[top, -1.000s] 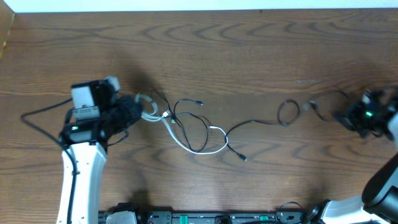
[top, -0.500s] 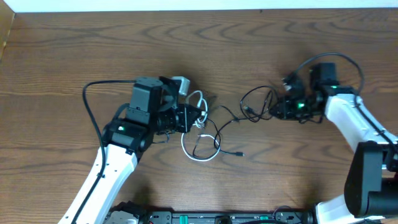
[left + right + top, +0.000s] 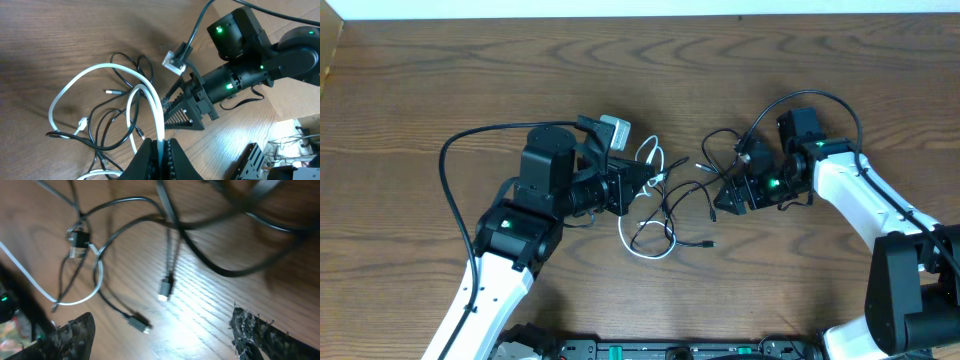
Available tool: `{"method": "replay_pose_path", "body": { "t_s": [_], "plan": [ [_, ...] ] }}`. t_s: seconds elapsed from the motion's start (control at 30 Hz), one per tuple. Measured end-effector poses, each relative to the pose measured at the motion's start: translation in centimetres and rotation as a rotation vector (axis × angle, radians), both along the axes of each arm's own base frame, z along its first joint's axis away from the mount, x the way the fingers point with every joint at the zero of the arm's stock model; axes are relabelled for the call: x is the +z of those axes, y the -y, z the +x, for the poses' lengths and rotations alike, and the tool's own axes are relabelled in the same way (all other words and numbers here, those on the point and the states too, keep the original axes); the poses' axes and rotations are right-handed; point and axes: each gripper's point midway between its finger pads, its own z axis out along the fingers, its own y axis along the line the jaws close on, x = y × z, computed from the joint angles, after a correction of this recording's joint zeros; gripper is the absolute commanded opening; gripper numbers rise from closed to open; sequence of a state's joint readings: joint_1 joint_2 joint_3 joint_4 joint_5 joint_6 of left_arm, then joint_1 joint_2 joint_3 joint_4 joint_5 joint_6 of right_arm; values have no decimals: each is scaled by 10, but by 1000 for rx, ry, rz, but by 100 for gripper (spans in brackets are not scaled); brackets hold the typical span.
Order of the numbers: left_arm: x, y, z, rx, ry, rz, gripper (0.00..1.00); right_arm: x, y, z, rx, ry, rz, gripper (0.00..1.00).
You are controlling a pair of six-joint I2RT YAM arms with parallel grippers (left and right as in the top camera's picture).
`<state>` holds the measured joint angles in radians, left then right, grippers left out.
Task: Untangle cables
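Your left pincer (image 3: pixel 160 146) pinches the white cable (image 3: pixel 148 97), anchoring the tangle; your right pincer (image 3: pixel 160 330), spread wide, hovers over the black cables (image 3: pixel 169 250), seemingly to pick one.

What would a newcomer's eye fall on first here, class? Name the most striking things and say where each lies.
First comes the tangle of thin black and white cords in the middle of the brown wooden table, between the two arms. Next is the left gripper, shut on a loop of the white cord. Last is the right gripper, open above a loose black cord's plug end.
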<state>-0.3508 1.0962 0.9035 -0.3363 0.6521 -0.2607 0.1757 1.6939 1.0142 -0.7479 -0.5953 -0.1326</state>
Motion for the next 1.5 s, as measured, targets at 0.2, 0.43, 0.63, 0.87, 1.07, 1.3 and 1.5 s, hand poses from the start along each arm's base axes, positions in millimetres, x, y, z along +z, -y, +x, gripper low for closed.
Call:
{"method": "replay_pose_path", "body": {
  "t_s": [0.2,0.43,0.63,0.87,1.07,1.3,1.5],
  "plan": [
    [-3,2,-4,-8,-13,8,8,20,-23,6,-11,9,157,83],
    [-4,20,-18,-84,-3,18,7,70,-65,25,-59,-13,467,80],
    [-12,31,-25,-128,-22,33,7,84,-93,15,-74,-124,536,77],
    [-17,37,-29,-150,-35,40,7,84,-101,11,-113,-193,529,57],
    [-17,37,-29,-150,-36,40,8,85,-105,8,-109,-206,535,56],
    [-20,32,-22,-107,-24,71,7,91,-113,-2,-66,-232,565,55],
    [-22,29,-19,-85,-17,87,8,95,-122,-11,-25,-254,586,52]
  ]
}}
